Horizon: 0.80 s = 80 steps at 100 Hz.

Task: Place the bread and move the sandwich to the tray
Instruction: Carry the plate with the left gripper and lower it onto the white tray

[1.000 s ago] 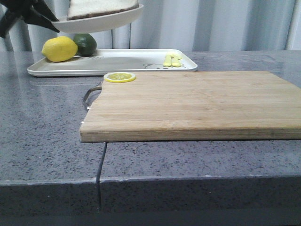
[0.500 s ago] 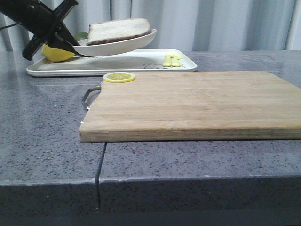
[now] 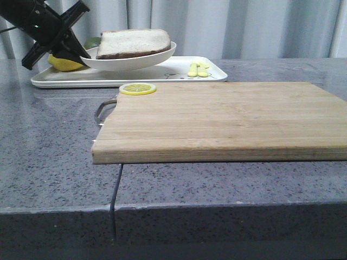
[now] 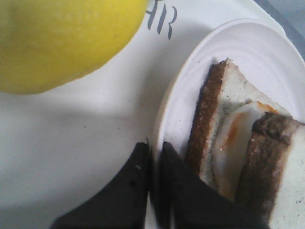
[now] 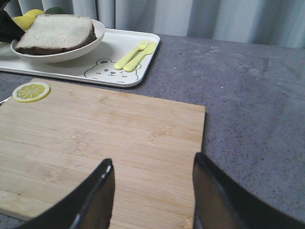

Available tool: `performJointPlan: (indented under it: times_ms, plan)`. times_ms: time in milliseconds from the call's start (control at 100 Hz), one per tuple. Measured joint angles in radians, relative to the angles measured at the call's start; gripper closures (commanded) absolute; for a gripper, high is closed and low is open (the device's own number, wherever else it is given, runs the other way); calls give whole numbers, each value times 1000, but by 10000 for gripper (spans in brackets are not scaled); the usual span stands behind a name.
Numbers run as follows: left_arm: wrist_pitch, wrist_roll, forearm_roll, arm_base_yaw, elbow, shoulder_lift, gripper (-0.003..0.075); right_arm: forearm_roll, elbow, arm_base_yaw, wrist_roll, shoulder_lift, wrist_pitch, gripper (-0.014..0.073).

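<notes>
The sandwich (image 3: 133, 43) lies on a round white plate (image 3: 135, 60), with pale brown-crusted bread as its top slice. The plate is low over the left part of the white tray (image 3: 162, 75); I cannot tell if it touches. My left gripper (image 3: 81, 54) is shut on the plate's left rim. In the left wrist view the left gripper (image 4: 155, 152) pinches the plate's rim (image 4: 248, 52), and fried egg shows between the two slices of the sandwich (image 4: 238, 143). My right gripper (image 5: 152, 167) is open and empty above the cutting board (image 5: 105, 133).
A lemon (image 3: 62, 64) and a lime (image 3: 92, 42) sit on the tray behind my left gripper. Yellow cutlery (image 3: 198, 69) lies at the tray's right end. A lemon slice (image 3: 137, 88) rests on the wooden cutting board (image 3: 227, 119), which has a metal handle (image 3: 103, 111).
My left gripper has brought the plate with the sandwich down from high above the tray to tray level, and the plate is still tilted.
</notes>
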<state>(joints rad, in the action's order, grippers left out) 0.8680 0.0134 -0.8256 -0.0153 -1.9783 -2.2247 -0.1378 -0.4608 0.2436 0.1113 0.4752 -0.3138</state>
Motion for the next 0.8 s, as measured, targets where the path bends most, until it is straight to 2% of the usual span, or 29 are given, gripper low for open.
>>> performJointPlan:
  times_ms: [370,800]
  plan:
    - [-28,-13,2,-9,0,0,740,0,0,0,0,0,0,207]
    - [-32,-54,70,-20,0,0,740,0,0,0,0,0,0,207]
